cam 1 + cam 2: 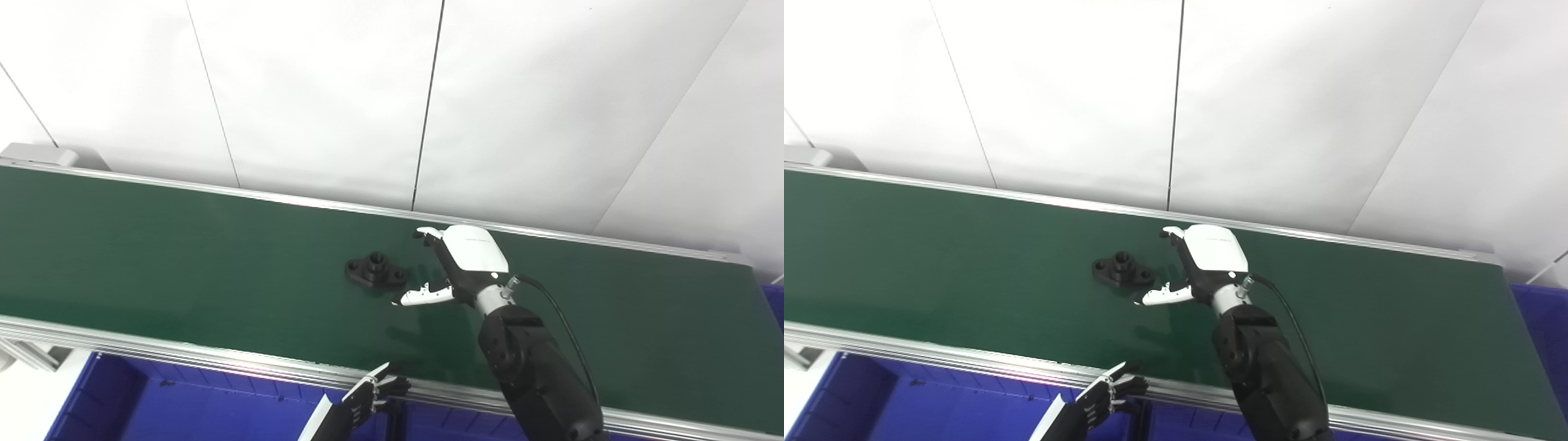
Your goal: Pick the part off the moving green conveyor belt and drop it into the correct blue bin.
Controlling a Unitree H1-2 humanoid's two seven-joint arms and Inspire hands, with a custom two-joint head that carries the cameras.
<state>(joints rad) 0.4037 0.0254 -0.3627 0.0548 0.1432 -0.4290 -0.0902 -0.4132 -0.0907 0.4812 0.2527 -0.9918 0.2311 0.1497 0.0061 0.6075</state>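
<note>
Left hand (373, 395) by my blue bin (184, 410), fingers loosely curled, empty | green belt (153, 257), white wall panels (318, 92) | right hand (456, 266) fingers (425, 233) wide, just beside part (375, 270), apart.

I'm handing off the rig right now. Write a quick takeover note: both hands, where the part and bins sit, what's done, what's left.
Right hand: open over the green belt, just right of the black part, not touching it.
Left hand: low at the belt's near rail, fingers partly curled, holding nothing.
Part: flat on the belt, not yet grasped.
Blue bins: one below the near rail, another at the far right edge.
Done: reach only.
Left: grasp, lift, drop into the correct bin.
</note>
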